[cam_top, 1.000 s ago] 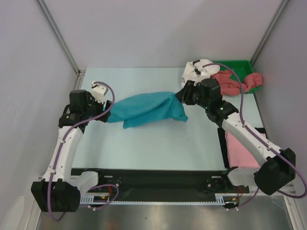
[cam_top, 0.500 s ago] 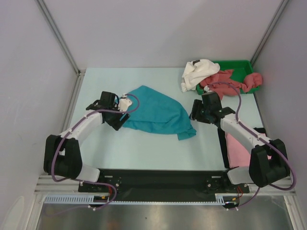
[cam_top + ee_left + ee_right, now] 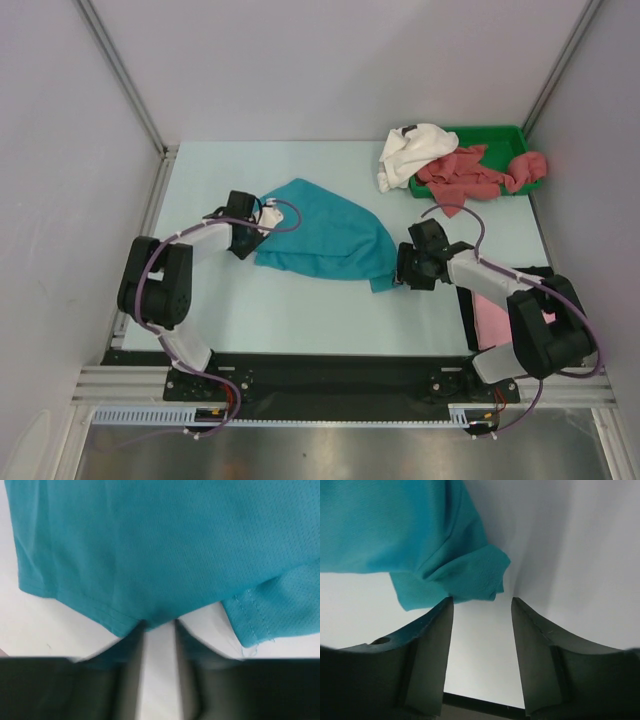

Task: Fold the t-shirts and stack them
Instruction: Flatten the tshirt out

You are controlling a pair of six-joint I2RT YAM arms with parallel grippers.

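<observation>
The teal-blue t-shirt (image 3: pixel 322 236) lies spread on the table's middle. My left gripper (image 3: pixel 256 226) is low at its left edge. In the left wrist view (image 3: pixel 159 626) the jaws stand slightly apart with bare table between them, and the shirt's hem (image 3: pixel 125 622) lies just at the fingertips. My right gripper (image 3: pixel 401 271) is at the shirt's near right corner. It is open and empty (image 3: pixel 482 600), with that bunched corner (image 3: pixel 465 577) just beyond the tips. A white t-shirt (image 3: pixel 412 150) and dusty-red t-shirts (image 3: pixel 470 170) hang over the green tray (image 3: pixel 503 133). A light pink t-shirt (image 3: pixel 490 312) lies at right.
The green tray stands at the back right corner. The pink shirt lies on a dark mat (image 3: pixel 466 298) beside the right arm. Grey walls and metal posts (image 3: pixel 120 75) enclose the table. The black rail (image 3: pixel 320 375) runs along the near edge.
The teal shirt, held stretched in the air between both grippers a second ago, now lies on the table. Both grippers have come down to the table and let it go.
</observation>
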